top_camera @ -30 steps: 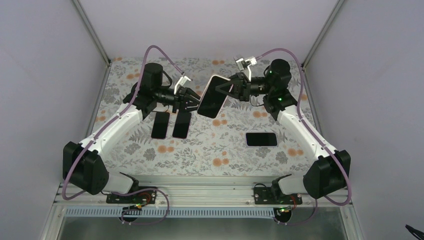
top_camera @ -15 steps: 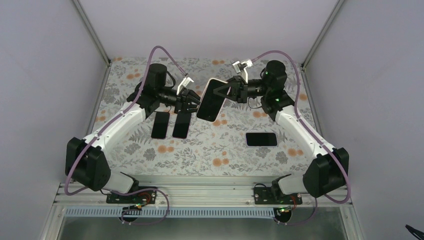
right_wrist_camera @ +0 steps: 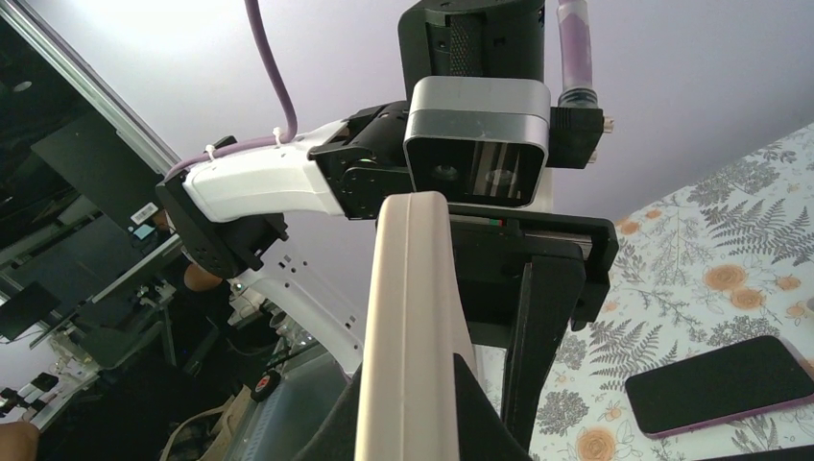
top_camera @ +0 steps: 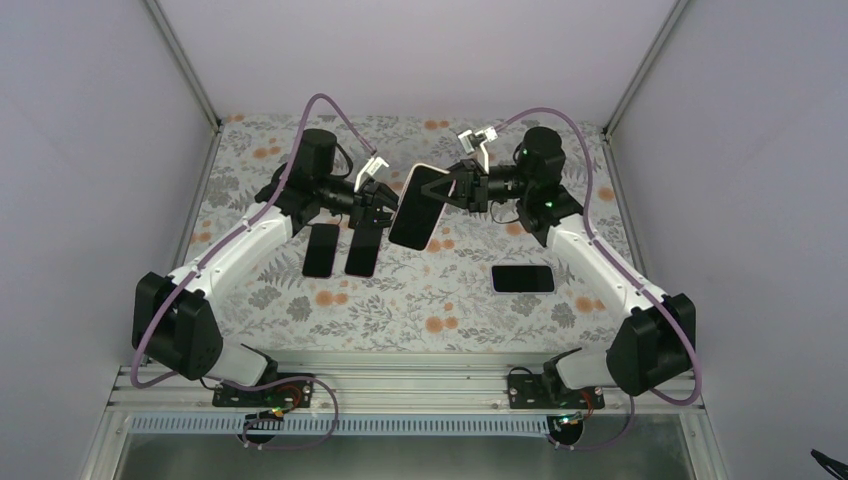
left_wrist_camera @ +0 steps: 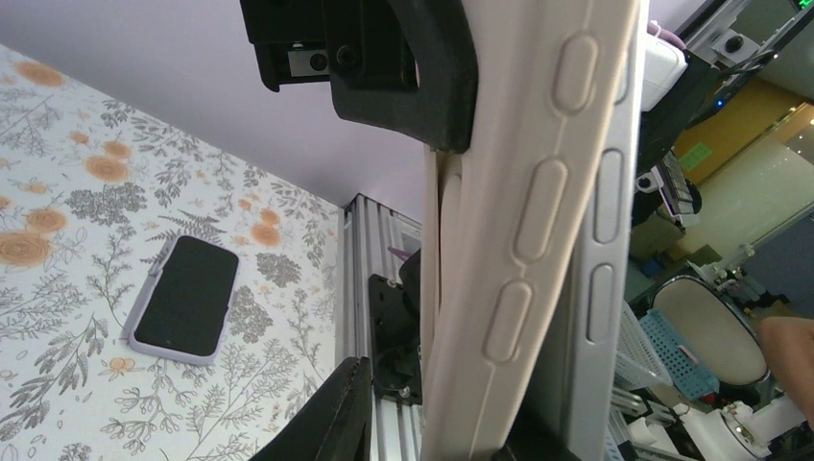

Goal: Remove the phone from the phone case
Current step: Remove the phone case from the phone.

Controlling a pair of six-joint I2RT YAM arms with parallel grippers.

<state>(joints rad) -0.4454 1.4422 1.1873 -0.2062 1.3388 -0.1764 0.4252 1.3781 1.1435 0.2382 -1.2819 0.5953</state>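
Held aloft with its long axis slanted, the phone [top_camera: 413, 207] in its phone case [left_wrist_camera: 523, 230] is clamped by 1 pincer: right gripper [top_camera: 452, 187] on the right edge, left gripper [top_camera: 386, 207] part open at the left.

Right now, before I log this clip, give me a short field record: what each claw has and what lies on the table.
held item: cased phone, in the air between the arms, tilted, dark face toward the top camera
right claw: shut on the cased phone's upper right edge
left claw: part open at its left edge
task state: phone not yet out of the case
table: left spare and middle spare side by side under the left arm; right spare apart; all lying flat
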